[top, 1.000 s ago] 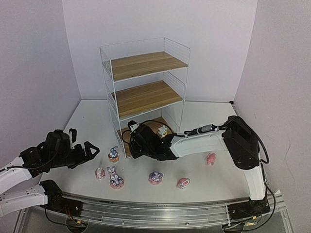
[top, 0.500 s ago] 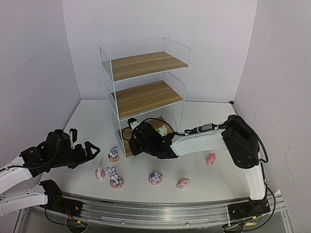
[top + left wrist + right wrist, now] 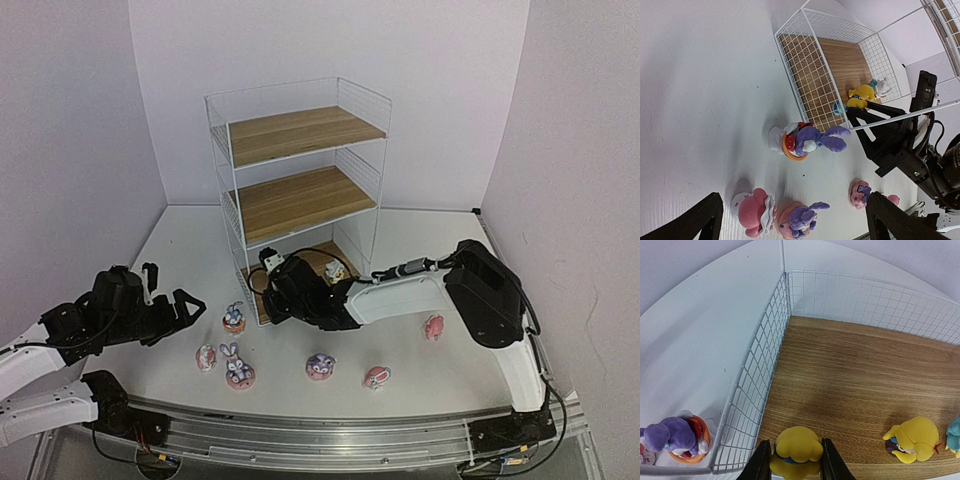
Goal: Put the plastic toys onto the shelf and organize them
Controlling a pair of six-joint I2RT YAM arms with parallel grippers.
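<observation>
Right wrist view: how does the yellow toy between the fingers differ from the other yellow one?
The near yellow toy is clamped in the right end effector; the other yellow toy stands free. The near one is beside the wire wall; the other is farther from it, by a teal figure. Both are yellow, over the bottom board.

The bottom board (image 3: 850, 380) lies bare toward its back edge. A yellow toy (image 3: 912, 437) stands near the front edge, and mesh (image 3: 747, 405) walls the left.
</observation>
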